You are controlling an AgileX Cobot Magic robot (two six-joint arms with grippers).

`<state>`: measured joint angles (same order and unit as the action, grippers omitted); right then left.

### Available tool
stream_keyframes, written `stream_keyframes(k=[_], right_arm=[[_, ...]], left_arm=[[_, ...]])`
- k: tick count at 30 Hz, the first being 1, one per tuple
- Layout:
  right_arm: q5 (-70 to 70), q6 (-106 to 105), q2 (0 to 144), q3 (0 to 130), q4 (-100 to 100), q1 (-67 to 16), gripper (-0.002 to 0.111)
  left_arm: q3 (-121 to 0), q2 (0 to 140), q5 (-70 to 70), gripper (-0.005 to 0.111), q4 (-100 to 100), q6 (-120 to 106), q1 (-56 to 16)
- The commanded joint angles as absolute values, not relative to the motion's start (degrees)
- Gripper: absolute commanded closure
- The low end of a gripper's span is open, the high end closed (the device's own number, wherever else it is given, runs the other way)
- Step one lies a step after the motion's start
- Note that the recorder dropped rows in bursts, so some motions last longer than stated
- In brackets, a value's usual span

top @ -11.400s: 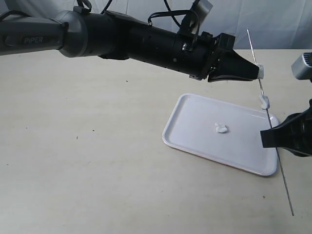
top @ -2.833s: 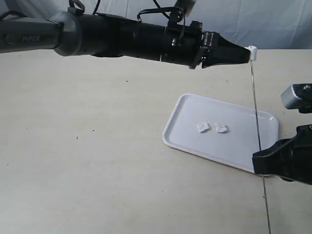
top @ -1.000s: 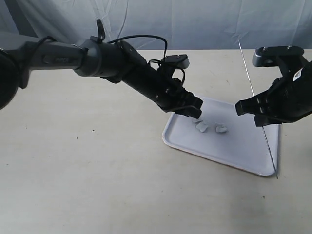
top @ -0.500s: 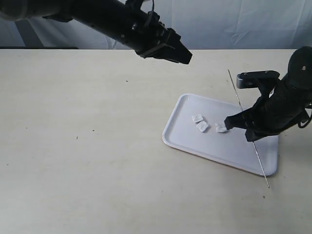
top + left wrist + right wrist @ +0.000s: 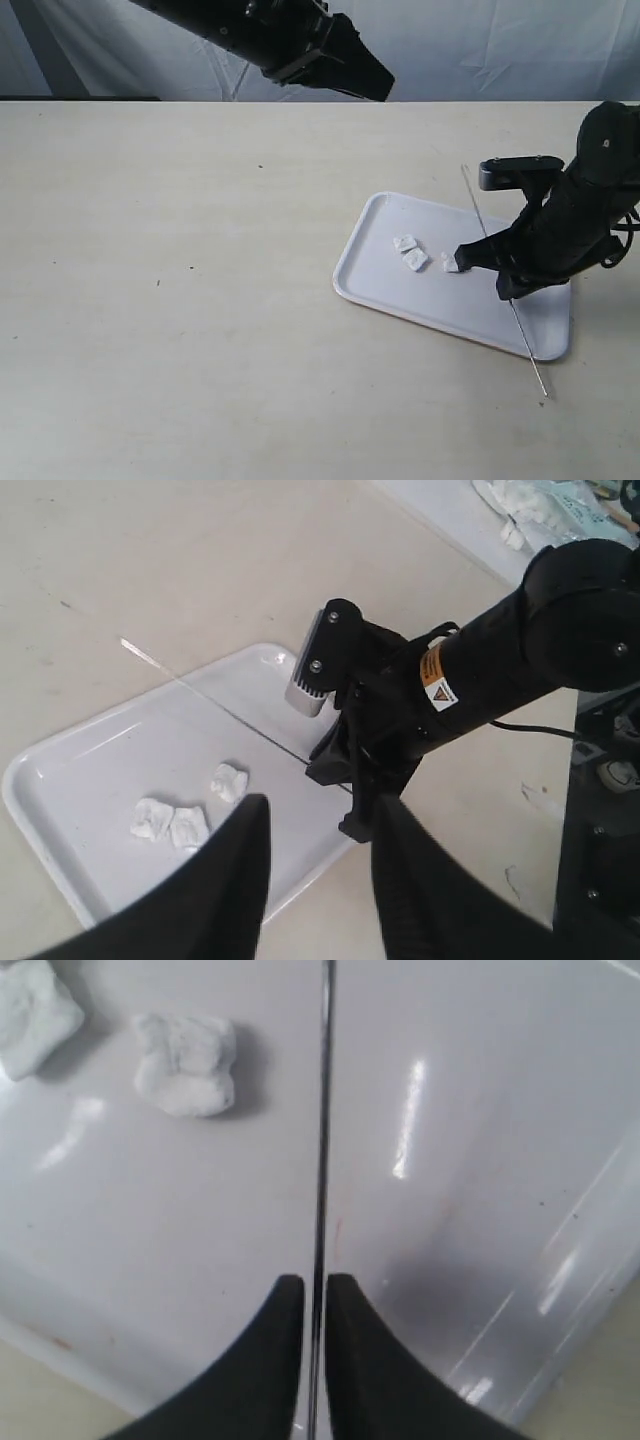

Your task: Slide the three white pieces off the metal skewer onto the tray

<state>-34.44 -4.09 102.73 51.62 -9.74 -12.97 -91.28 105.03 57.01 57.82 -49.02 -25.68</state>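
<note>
The three white pieces (image 5: 416, 260) lie loose on the white tray (image 5: 480, 312): two close together and one a little apart, nearest the right gripper. The thin metal skewer (image 5: 480, 224) is bare and slants low across the tray's right part, its near tip past the rim. My right gripper (image 5: 508, 287) is starting to open around it; in the right wrist view the skewer (image 5: 323, 1150) runs between the fingers of the right gripper (image 5: 313, 1288), above the tray (image 5: 480, 1160), with a piece (image 5: 188, 1063) beside it. My left gripper (image 5: 318, 810) is open and holds nothing, high above the tray (image 5: 100, 750).
The left arm (image 5: 290, 40) hangs high at the back, apart from the tray. The beige tabletop (image 5: 180, 300) spreads left of the tray. In the left wrist view a second white surface (image 5: 520, 520) with white clutter lies at the far table edge.
Earlier two pieces sat on the skewer; now all three lie on the tray. In the last half second the left arm rose away and the right gripper lowered the skewer slightly.
</note>
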Motion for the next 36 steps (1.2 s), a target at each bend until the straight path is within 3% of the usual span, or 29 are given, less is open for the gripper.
stream_keyframes(k=[1,3,10,12,16,20,26,36], right_arm=[[-33.6,-4.4,103.2,52.0,-11.2,-12.7,0.075],[-33.6,-4.4,103.2,52.0,-11.2,-12.7,0.067],[-35.7,-4.5,100.9,52.0,-10.3,-12.7,0.066],[-36.6,-5.1,99.5,52.0,-10.3,-12.7,0.074],[-39.5,-9.6,95.2,52.0,-10.0,-12.7,0.109],[-42.5,-11.2,89.6,52.0,-6.3,-12.7,0.108],[-36.3,-14.2,78.3,47.6,-12.9,-12.7,0.108],[-25.8,-44.5,55.2,29.8,-44.3,-12.7,0.109]], left_arm=[[-91.5,101.7,57.9,0.072,53.4,-48.6,-25.5],[-91.5,100.6,58.3,0.072,51.2,-48.6,-25.5],[-91.1,96.0,61.7,0.072,42.9,-47.6,-25.0],[-90.5,94.9,62.6,0.072,41.7,-46.0,-24.1],[-86.9,90.8,62.2,0.072,37.7,-42.0,-21.3],[-80.1,83.3,57.6,0.072,35.8,-41.9,-18.2],[-64.8,67.0,45.1,0.072,32.2,-41.9,-14.0],[-27.1,32.0,14.8,0.072,31.3,-33.6,-9.1]])
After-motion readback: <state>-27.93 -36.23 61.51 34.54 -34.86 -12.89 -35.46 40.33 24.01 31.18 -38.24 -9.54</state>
